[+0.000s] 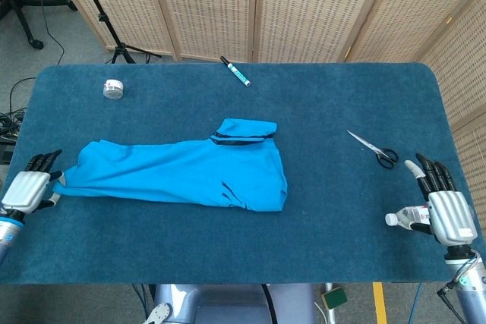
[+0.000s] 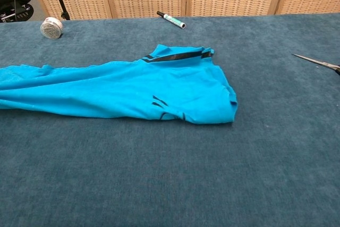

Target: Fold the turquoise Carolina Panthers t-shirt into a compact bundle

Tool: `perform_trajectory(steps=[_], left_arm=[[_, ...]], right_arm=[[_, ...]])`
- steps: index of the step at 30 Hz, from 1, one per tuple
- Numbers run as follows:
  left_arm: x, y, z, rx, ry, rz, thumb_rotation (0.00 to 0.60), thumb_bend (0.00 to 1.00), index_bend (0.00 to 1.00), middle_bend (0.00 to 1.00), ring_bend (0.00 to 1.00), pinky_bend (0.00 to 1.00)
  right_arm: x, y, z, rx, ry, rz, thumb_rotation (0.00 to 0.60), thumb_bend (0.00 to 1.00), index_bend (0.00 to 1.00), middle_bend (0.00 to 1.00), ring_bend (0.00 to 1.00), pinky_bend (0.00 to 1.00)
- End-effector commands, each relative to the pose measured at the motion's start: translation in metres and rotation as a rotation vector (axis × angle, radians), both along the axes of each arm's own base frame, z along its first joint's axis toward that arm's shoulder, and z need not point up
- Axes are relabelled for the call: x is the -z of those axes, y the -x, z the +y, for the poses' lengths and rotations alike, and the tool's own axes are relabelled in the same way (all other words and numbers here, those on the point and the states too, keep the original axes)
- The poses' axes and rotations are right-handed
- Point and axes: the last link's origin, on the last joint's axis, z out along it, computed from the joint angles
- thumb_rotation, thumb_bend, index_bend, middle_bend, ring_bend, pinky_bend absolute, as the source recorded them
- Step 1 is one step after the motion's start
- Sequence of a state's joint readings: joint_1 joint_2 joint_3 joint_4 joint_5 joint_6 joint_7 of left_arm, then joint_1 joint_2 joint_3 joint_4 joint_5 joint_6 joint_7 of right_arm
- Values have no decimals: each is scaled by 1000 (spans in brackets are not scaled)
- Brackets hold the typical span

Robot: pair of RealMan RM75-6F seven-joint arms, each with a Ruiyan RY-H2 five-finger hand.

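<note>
Your left hand (image 1: pixel 26 190) is at the left edge of the blue worktop (image 1: pixel 334 240), and its fingers (image 1: pixel 47 160) are clamped on the left end of the t-shirt (image 1: pixel 182 172). The t-shirt lies as a long flat strip across the left and middle of the worktop, with a dark band at its upper corner. Your right hand (image 1: pixel 440 202) is near the right edge, and its fingers (image 1: pixel 429 172) are stretched out and a little apart. A small bottle (image 1: pixel 402 218) lies partly under that hand. Scissors (image 1: pixel 373 149) lie a bit further back. A marker (image 1: pixel 235 70) and a small round tub (image 1: pixel 114 89) sit near the far edge.
</note>
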State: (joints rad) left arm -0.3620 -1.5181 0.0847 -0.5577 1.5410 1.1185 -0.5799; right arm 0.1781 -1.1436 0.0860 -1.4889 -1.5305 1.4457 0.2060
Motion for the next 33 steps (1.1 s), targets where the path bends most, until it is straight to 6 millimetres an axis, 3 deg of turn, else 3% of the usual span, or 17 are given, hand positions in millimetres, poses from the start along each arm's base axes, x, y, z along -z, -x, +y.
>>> perform_trajectory(steps=[1,10,16,23,33], left_arm=[[-28,28,-8,-111,-48,34,600,543,817,0,0,0],[-60,65,-19,-281,-134,59,600,548,817,0,0,0],[-67,68,-20,-289,-176,26,600,551,817,0,0,0],[-70,51,-16,-173,-226,-41,600,555,817,0,0,0],[-71,-11,1,201,-262,-115,600,551,818,0,0,0]], right_arm=[[1,0,0,1,0,2,600,0,29,0,0,22],[4,-1,0,1,-7,10,600,0,29,0,0,22],[6,-1,-1,3,-14,16,600,0,29,0,0,21],[5,-1,-1,3,-10,13,600,0,29,0,0,22],[0,-2,0,0,0,-4,600,0,29,0,0,22]])
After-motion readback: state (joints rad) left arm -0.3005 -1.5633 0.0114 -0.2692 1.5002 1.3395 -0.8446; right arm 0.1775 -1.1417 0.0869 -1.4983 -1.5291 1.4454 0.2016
